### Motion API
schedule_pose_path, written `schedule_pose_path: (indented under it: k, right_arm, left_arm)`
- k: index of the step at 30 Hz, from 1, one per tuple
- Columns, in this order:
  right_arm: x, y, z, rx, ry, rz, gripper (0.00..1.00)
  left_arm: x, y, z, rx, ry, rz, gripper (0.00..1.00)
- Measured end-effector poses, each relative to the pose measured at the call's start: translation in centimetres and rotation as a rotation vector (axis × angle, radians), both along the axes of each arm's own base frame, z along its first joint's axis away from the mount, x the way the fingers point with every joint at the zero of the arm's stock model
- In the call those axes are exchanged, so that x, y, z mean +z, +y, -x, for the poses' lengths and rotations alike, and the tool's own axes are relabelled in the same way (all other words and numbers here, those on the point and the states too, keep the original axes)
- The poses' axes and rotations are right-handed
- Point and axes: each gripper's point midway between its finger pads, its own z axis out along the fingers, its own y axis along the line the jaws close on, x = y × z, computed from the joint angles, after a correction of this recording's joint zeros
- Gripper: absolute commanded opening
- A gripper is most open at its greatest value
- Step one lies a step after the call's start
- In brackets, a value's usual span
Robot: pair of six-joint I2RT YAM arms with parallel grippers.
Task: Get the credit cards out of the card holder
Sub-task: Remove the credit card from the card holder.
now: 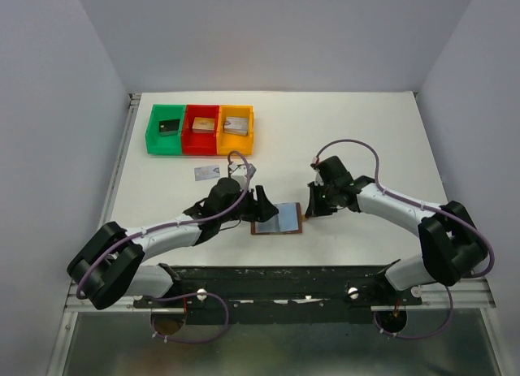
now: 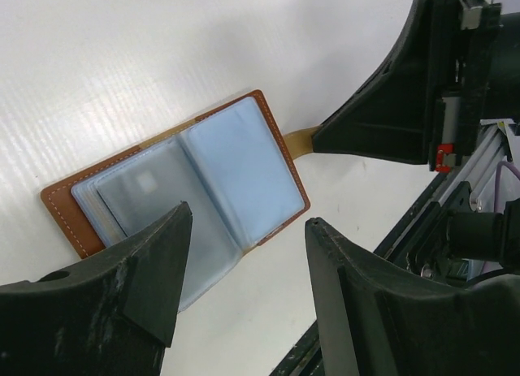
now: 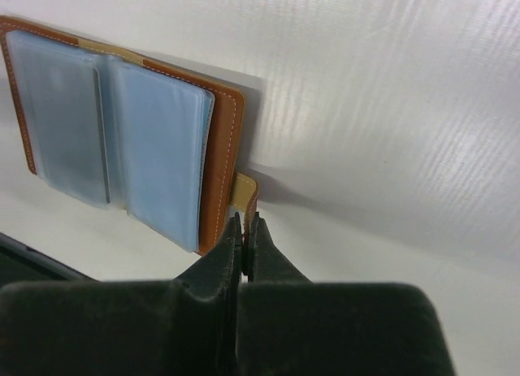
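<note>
Right wrist: my right gripper (image 3: 244, 226) pinches the wallet's (image 3: 223, 149) tab (image 3: 244, 189), left gripper (image 2: 248, 218) spread above; I judge it light, floppy, sleeves (image 2: 244, 165) slick, so I'd take a card (image 2: 138, 193) by its edge.

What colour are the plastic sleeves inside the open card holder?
Light blue sleeves, best seen in the left wrist view.

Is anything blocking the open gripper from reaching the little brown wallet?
No, nothing visible. The left gripper hangs open close to the open card holder. The right gripper only pinches its snap tab at the far edge.
</note>
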Motion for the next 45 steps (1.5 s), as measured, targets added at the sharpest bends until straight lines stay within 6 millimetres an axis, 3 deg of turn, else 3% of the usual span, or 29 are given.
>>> schedule_pose_path:
  k: [9,23,45]
  right_arm:
    - [0.9,1.9,0.1,0.036,0.007,-0.103,0.00]
    - [0.6,2.2,0.5,0.042,0.020,-0.126,0.00]
    - [0.6,2.3,0.6,0.042,0.027,-0.133,0.00]
  left_arm:
    - [-1.5,1.2,0.5,0.014,0.042,-0.035,0.76]
    - [-4.5,3.4,1.3,0.067,0.122,-0.145,0.77]
    - [-4.9,4.3,1.5,0.101,0.127,-0.169,0.80]
